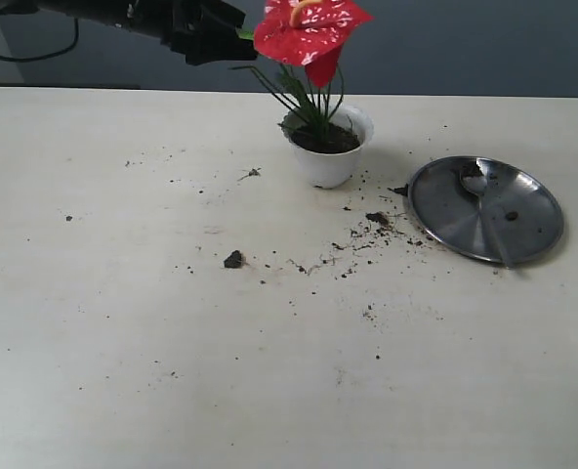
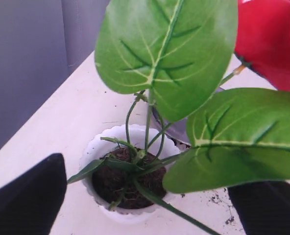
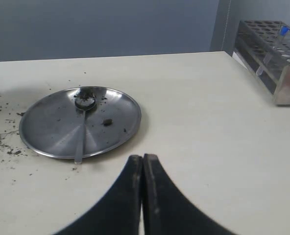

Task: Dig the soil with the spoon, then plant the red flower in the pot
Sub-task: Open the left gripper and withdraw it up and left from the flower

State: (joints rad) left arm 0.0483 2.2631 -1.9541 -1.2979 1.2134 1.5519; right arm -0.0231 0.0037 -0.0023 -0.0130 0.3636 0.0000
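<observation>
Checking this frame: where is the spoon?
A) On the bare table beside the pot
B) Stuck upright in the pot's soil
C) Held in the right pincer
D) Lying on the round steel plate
D: the spoon lies flat on the steel plate with soil on its bowl, while the right pincer is shut on nothing, clear of the plate.

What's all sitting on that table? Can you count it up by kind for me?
Red flower: 1
White pot: 1
Steel plate: 1
Spoon: 1
Tube rack: 1
Total: 5, loose soil crumbs not counted
</observation>
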